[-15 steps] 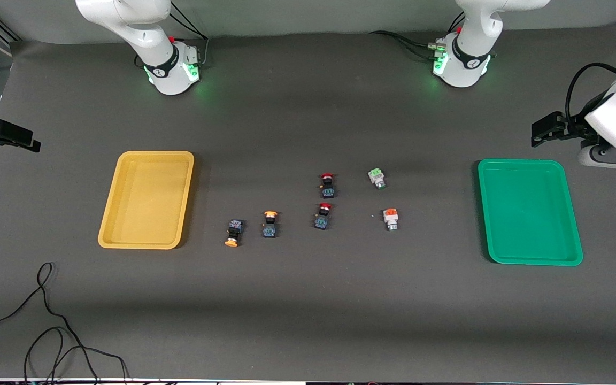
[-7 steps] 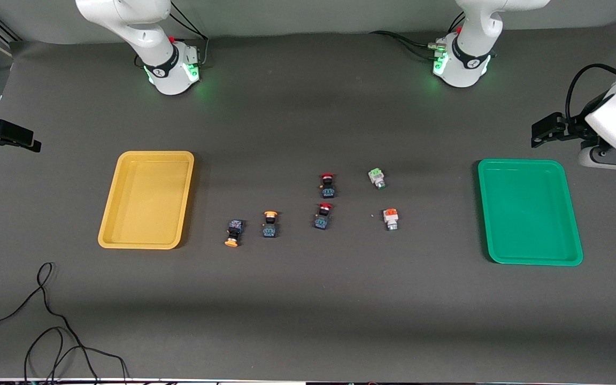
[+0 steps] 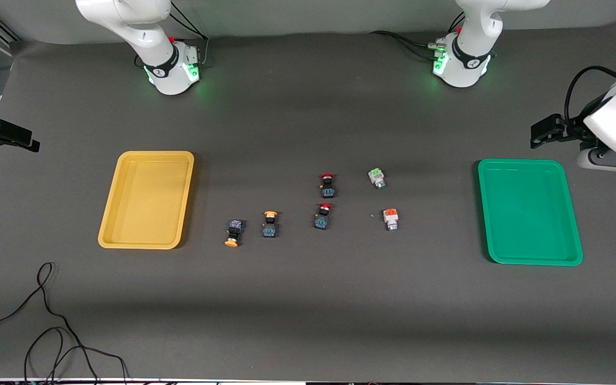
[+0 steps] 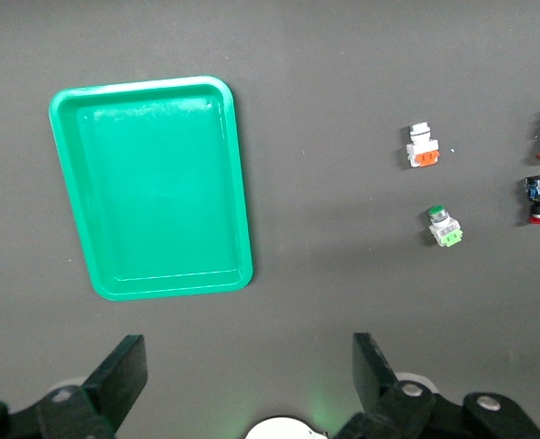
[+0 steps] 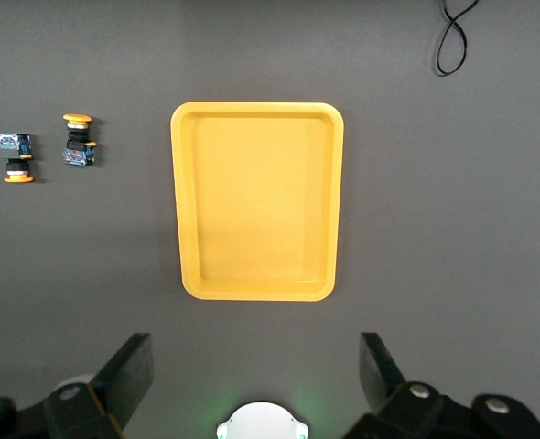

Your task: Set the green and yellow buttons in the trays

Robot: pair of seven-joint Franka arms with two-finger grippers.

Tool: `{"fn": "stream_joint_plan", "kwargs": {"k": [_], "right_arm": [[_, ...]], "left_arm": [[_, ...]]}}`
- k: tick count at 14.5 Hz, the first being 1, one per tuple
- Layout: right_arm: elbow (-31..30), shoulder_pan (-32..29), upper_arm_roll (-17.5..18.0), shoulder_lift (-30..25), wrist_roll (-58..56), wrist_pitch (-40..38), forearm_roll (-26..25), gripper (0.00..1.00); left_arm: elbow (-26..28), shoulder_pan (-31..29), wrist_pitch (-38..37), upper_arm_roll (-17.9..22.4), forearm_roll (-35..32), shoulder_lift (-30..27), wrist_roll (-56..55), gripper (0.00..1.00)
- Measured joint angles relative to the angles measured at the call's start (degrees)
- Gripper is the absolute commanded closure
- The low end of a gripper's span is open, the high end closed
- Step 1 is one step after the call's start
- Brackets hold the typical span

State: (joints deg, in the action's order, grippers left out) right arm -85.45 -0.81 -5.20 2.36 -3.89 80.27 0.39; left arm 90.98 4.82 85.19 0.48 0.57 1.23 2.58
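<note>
Dark table (image 3: 308, 310), buttons (image 3: 269, 224) unmoved (trays (image 3: 147, 199) too)

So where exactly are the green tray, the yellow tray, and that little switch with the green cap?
green tray (image 3: 528, 211): front view, on its bare floor.
yellow tray (image 3: 146, 199): front view, on its bare floor.
green-capped switch (image 3: 376, 177): front view, on its white body just below the green cap.
</note>
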Motion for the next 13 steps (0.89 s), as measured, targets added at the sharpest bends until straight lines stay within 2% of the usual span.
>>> {"fn": "stream_joint_plan", "kwargs": {"k": [3,7,10,13], "right_arm": [[0.0,1.5,0.5,0.2,0.9,0.7,2.5,0.0],[-0.2,10.1,0.9,2.6,12.6,4.4,3.0,0.0],[-0.9,15.5,1.1,6.6,20.2,9.1,3.0,0.0],[-3.6,19.7,1.1,11.4,24.8,16.6,3.0,0.0]], "left_arm": [[0.1,0.1,-0.2,-0.1,0.0,0.4,0.0,0.0],[3.7,2.4,1.0,-1.1,0.1,0.4,-4.0,0.0],[10.5,7.6,7.7,-2.8,0.4,-0.2,-14.5,0.0],[17.2,15.5,15.4,-5.0,0.5,-1.0,-32.3,0.0]]}}
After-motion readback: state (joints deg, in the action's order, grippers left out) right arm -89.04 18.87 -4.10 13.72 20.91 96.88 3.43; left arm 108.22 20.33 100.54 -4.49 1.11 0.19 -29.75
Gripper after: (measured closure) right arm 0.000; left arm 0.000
